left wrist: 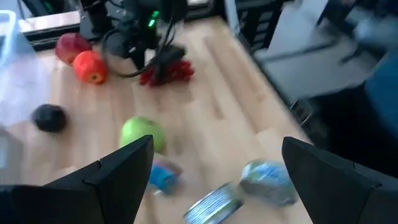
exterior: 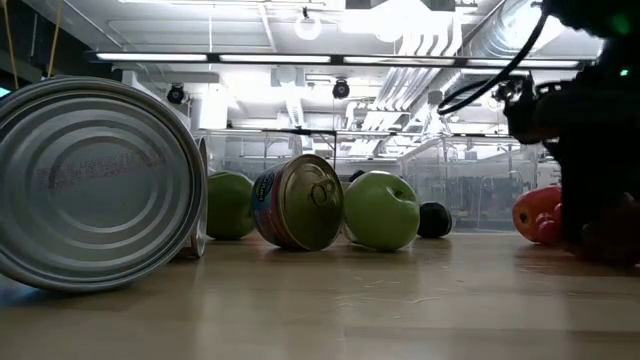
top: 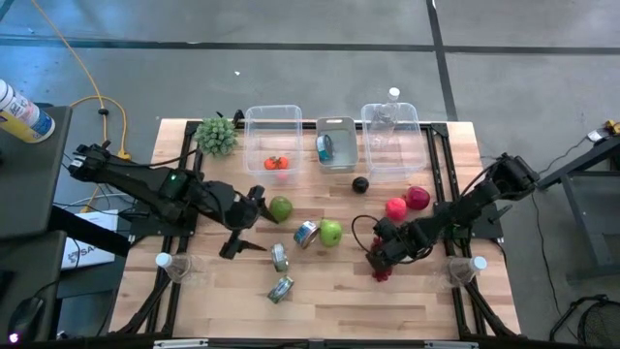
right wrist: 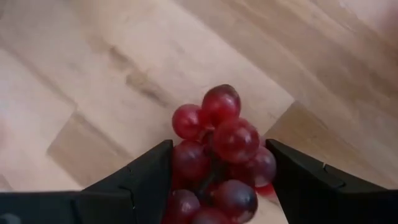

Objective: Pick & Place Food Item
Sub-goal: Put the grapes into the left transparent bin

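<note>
A bunch of red grapes (right wrist: pixel 217 155) sits between the fingers of my right gripper (top: pixel 386 257), near the table's right front; the bunch (top: pixel 381 273) also shows in the high view. The right gripper points steeply down and is part open around the grapes. My left gripper (top: pixel 244 225) hovers open over the table's left middle with nothing between its fingers (left wrist: pixel 214 174). Below and ahead of it lie a green apple (left wrist: pixel 142 134) and tin cans (left wrist: pixel 267 180). My right gripper has the grape bunch between its two part-open fingers, one on each flank of the cluster (right wrist: pixel 181 163). The fingers come from above, pointing steeply down. The bunch's tip (right wrist: pixel 221 102) sticks out past the fingertips toward the tabletop; whether it rests on the wood I cannot tell.
Two green apples (top: pixel 281 206) (top: pixel 330 232) and three cans (top: pixel 306 234) (top: pixel 279 257) (top: pixel 281 289) lie mid-table. A red apple (top: pixel 418 198), an orange-red fruit (top: pixel 395 207) and a dark round fruit (top: pixel 360 184) lie nearby. Three bins (top: pixel 272 118) (top: pixel 336 122) (top: pixel 392 109) line the far edge.
</note>
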`<state>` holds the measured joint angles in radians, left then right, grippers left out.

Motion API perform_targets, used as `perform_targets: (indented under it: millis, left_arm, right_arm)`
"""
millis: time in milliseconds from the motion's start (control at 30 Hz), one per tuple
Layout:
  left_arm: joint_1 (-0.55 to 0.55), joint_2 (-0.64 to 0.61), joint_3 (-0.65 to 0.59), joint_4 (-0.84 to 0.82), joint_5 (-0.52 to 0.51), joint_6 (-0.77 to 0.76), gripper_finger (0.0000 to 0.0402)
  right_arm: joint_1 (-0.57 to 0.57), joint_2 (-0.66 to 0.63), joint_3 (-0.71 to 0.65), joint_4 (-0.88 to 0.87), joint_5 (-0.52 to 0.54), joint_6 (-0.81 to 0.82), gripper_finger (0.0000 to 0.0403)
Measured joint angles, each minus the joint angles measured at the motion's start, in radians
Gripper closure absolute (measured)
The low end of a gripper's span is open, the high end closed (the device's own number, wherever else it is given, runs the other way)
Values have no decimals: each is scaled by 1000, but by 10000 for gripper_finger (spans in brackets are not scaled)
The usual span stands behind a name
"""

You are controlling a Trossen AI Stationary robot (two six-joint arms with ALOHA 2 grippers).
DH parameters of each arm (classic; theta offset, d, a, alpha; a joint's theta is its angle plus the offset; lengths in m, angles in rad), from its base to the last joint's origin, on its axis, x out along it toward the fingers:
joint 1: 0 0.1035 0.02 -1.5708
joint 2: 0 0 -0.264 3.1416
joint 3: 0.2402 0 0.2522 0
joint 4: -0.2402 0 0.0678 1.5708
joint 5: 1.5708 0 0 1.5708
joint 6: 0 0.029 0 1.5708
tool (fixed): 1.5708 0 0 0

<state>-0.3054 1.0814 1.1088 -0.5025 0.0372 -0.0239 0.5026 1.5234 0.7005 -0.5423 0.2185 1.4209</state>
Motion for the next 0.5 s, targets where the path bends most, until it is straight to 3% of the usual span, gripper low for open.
perform_targets:
  millis: [267, 500]
  left_arm:
    - [-25, -17, 0, 53, 209, -56, 57]
    - [-53, -2, 0, 53, 221, -48, 57]
  right_arm:
    - [20, 2, -46, 60, 53, 69, 160]
    - [8, 2, -48, 89, 40, 7, 162]
